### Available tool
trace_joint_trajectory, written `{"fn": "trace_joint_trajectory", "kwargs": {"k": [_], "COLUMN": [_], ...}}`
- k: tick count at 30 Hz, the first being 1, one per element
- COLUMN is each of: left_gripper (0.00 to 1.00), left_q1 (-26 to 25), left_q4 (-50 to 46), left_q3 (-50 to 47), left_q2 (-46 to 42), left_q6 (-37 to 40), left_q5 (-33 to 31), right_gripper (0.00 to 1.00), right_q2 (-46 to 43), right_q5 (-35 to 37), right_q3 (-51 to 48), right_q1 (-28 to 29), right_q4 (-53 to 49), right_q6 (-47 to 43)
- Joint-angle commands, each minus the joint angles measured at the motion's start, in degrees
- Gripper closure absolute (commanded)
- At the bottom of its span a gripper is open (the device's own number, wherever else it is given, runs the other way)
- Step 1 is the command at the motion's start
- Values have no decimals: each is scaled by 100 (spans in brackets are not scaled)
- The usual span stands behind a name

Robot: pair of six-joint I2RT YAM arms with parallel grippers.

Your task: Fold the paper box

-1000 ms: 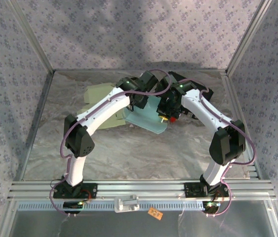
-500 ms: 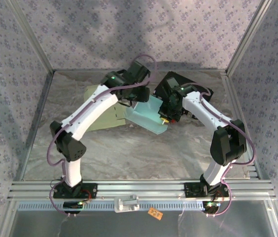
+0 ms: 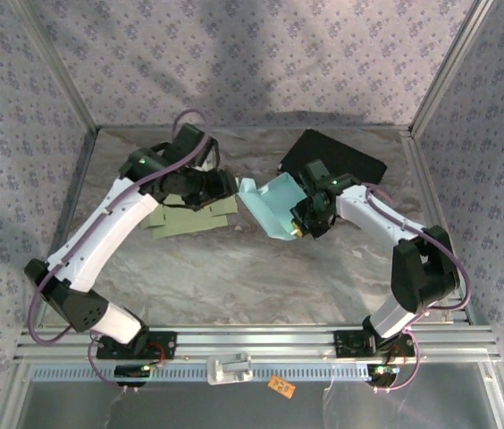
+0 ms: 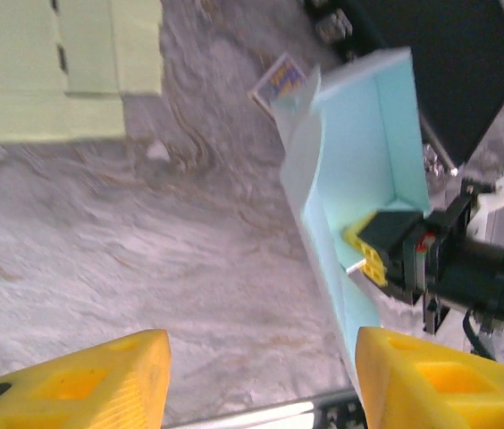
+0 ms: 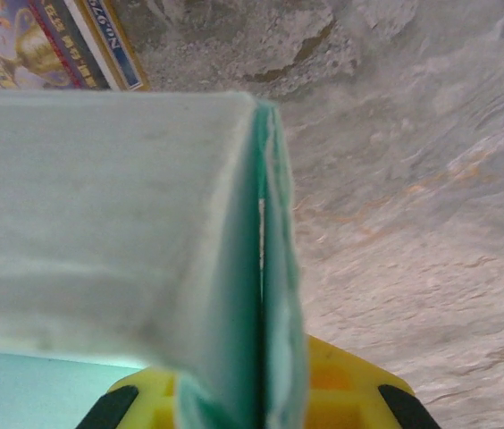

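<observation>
1. The right gripper (image 3: 298,227) was closed tight on one long wall of the pale blue paper box (image 3: 270,207). In its wrist view that wall, doubled over, sat pinched edge-on between the yellow fingers (image 5: 341,384).
2. The left gripper (image 4: 261,375) stood about half open with nothing between its fingers and only the bare table (image 4: 145,268) beneath them.
3. From the left gripper, the box lay ahead and off to the right, well apart from its fingertips. The flat green cardboard sheets (image 4: 46,71) lay ahead to the left. A small printed card (image 4: 281,79) lay just past the box's far end.
4. The box's long axis ran away from the left gripper, roughly along its line of sight, with the near end drifting a little to the right. Its open side faced up toward that wrist, so the floor and the far wall showed. A rounded flap (image 4: 301,147) on the side nearer the left gripper stood half raised.
5. The step in hand appeared to be raising that loose flap while the right gripper anchored the box.
6. To do it well, the left gripper would probably come in from the flap's outer side. It would press along the crease with the flat of one finger rather than pinching.
7. The right grip should hold firm so the box cannot swivel, since the thin paper looked likely to buckle under a point load.
8. A black pad (image 3: 332,161) lay just beyond the right gripper and was best kept clear of.
</observation>
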Motion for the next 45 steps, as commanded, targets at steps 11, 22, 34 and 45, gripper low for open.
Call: {"fn": "trace_joint_trajectory", "kwargs": {"k": [11,22,34,45], "left_gripper": [47,74,100,100], "left_q1": [-525,-524,-544,-574], "left_q4": [158,-218,-449,-895], "left_q3": [220,339,476,606], "left_q2": [524,808,1127,1248], "left_q6": [89,343,877,1974], "left_q5": [76,-216,-567,-1148], "right_gripper": [100,100,100,100], "right_q2": [-16,-84,-168,-409], "right_q5": [140,100,-207,-488], "right_q3": [-302,-459,-627,-694], "right_q1": [384,451,551,606], "right_q4": [348,512,542,349], "right_q6": [1290,1542,1847,1709]}}
